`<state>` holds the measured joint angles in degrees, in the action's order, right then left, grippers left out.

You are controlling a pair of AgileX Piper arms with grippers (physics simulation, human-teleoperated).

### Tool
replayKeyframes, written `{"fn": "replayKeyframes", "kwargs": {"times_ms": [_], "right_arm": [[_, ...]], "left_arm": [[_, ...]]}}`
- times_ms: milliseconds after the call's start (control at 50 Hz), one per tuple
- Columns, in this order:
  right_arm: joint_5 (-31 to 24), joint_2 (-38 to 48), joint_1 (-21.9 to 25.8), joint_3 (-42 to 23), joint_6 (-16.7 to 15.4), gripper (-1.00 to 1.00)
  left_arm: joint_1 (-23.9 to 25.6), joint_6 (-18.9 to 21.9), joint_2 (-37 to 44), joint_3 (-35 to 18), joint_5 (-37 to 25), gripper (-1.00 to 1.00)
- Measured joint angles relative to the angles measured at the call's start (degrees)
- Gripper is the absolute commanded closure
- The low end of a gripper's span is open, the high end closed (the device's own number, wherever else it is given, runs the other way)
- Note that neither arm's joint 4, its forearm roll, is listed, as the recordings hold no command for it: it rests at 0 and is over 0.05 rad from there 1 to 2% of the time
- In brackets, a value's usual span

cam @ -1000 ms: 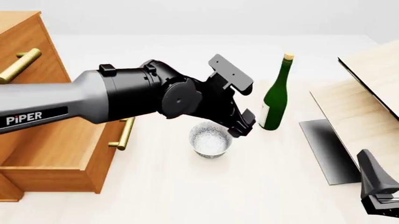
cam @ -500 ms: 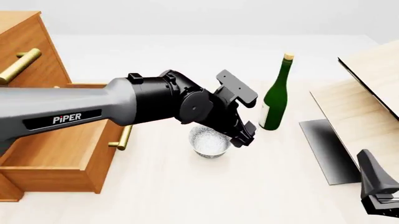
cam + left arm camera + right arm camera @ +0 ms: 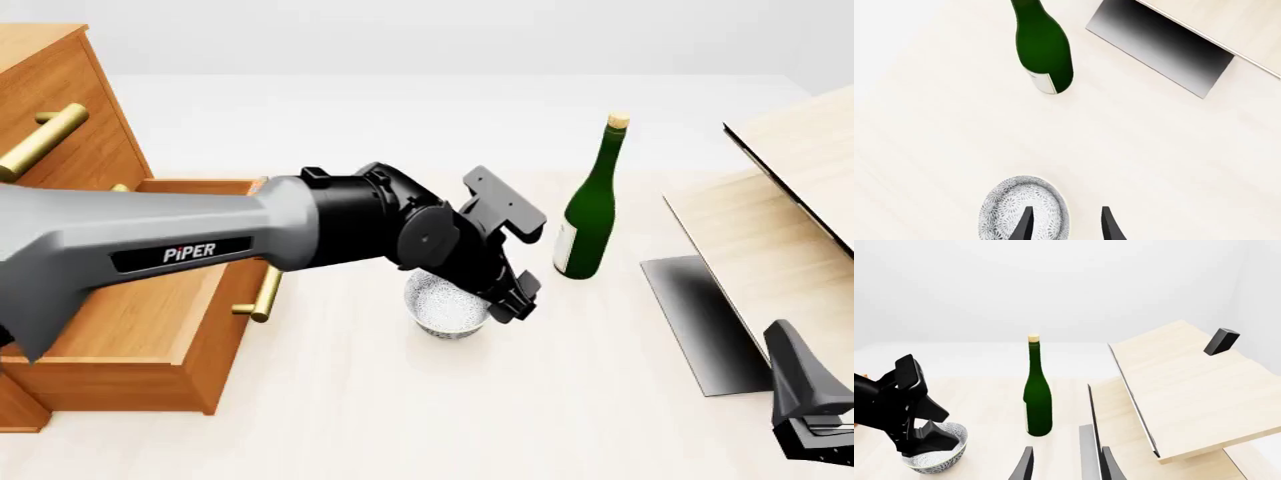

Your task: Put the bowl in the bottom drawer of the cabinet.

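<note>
The bowl (image 3: 437,307), small, white and grey-speckled, stands on the table just right of the open bottom drawer (image 3: 107,330) of the orange-brown cabinet (image 3: 60,100). My left gripper (image 3: 507,296) is open and still above the bowl's right rim. In the left wrist view one finger (image 3: 1025,226) is over the bowl (image 3: 1014,205) and the other to its right, the left gripper (image 3: 1066,227) still above the rim. My right gripper (image 3: 1066,467) is open and holds nothing, low at the front right of the table (image 3: 811,420). The right wrist view shows the bowl (image 3: 944,457) under the left gripper (image 3: 924,432).
A tall green bottle (image 3: 589,210) stands just right of and behind the bowl. A pale wood panel structure (image 3: 781,220) with a dark grey plate (image 3: 697,320) fills the right side. Brass handles (image 3: 267,290) stick out from the drawers.
The left arm has reached further right and lowered its gripper towards the bowl's rim. The bowl, bottle and right gripper have stayed where they were.
</note>
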<state>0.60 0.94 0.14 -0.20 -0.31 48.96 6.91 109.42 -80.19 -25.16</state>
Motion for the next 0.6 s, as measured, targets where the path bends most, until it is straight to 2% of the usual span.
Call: {"fn": "replayKeyframes", "kwargs": {"times_ms": [600], "right_arm": [[0.00, 0.00, 0.00, 0.00, 0.00, -1.00]], "left_arm": [[-0.78, -0.25, 5.02, -2.41, -0.40, -1.00]]}}
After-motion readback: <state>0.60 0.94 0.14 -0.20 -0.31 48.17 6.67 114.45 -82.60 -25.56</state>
